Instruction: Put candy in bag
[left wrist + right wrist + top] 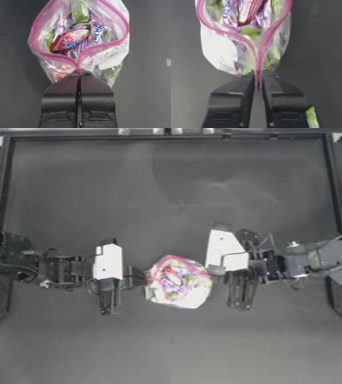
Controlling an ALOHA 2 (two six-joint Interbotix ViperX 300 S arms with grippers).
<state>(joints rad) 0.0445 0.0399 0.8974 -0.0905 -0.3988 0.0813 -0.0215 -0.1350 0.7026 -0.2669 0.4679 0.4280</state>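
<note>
Clear plastic bulged between your two arms: the bag (177,282) sat at the middle of the dark table (167,193), its mouth spread open and its pink seal strip (80,53) curving round the opening. Your left gripper (135,278) had come in from the left and was clamped on the seal strip at the bag's left end, its jaws pressed together with the pink edge pinched between them. Your right gripper (219,270) mirrored it from the other side, jaws closed narrowly on the strip at the bag's right end. Between them the opening gaped, and you could see the mixed wrapped sweets (71,40) heaped inside, red, purple and green. As for the candy (312,117), a small yellow-green piece showed at the edge of your right wrist view, just beside the right gripper's jaw and outside the bag; whether it lay on the table or clung to the gripper could not be told.
</note>
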